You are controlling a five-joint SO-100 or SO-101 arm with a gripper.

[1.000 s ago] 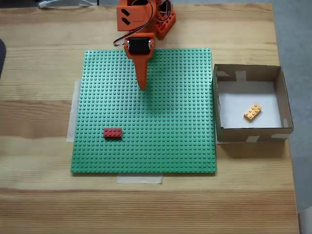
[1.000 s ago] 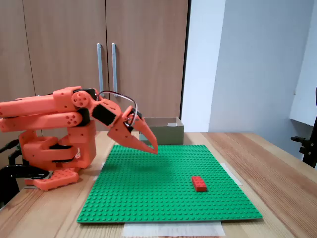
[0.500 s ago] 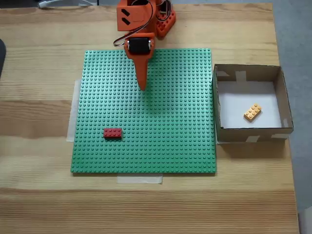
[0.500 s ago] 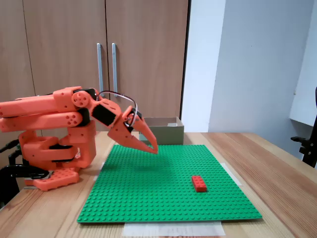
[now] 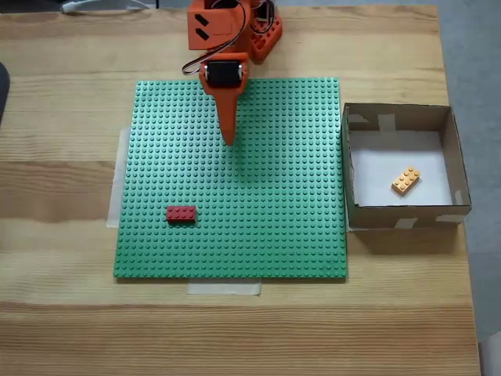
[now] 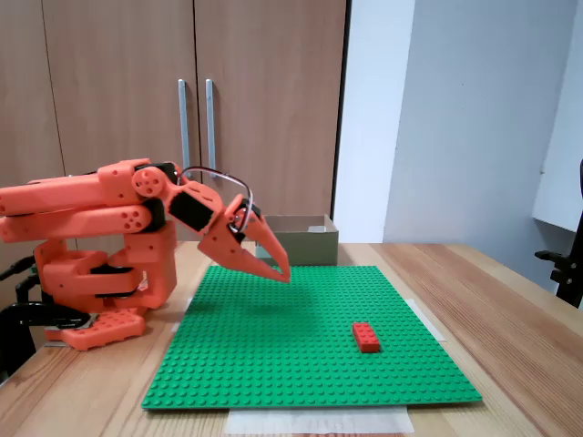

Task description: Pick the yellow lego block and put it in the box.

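Behind me stands a wooden cabinet with two vertical metal handles, beside a plain pale wall. I sit on a light pine table; soft, even light everywhere.

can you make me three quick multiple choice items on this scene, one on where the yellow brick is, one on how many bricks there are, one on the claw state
1. Where does the yellow lego block lie?
A. on the green baseplate
B. inside the cardboard box
C. in the claw

2. How many loose lego bricks show in the top-down fixed view?
A. one
B. two
C. four

3. What is the state of the claw?
A. shut and empty, above the baseplate
B. shut on the red brick
C. wide open over the box

Answers:
1. B: the yellow lego block rests on the white bottom of the box.
2. B: the yellow one and the red brick, which sits on the green baseplate.
3. A: the claw tapers to one closed tip with nothing in it, raised over the baseplate in the side fixed view.
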